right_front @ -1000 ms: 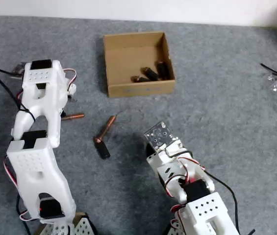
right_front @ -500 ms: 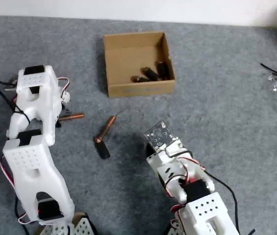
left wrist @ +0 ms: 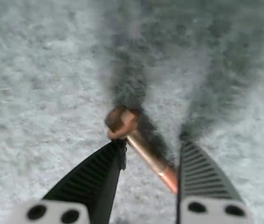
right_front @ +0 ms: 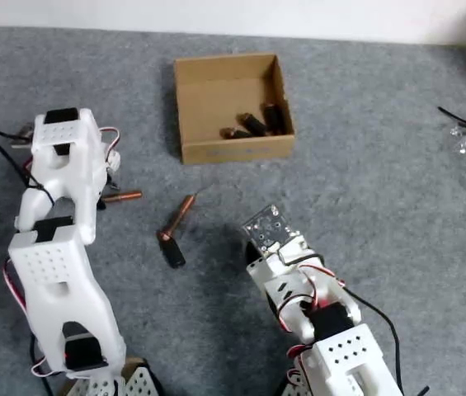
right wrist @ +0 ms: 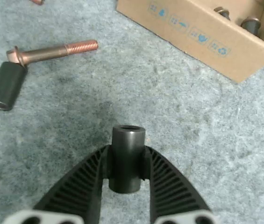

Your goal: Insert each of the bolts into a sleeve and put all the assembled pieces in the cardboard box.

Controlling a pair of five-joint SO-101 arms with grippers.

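Your left pincer (left wrist: 153,143) stands released astride a bolt (left wrist: 146,155) lying aslant on the bench (left wrist: 38,70) toward its left edge. Clench off-centre and it could pivot or squirt free. Your right pincer (right wrist: 127,152) is clenched on a sleeve (right wrist: 128,140) mid-bench. The cardboard box (right wrist: 234,63), toward the far edge, carries small blue symbols (right wrist: 195,36), no legible words.
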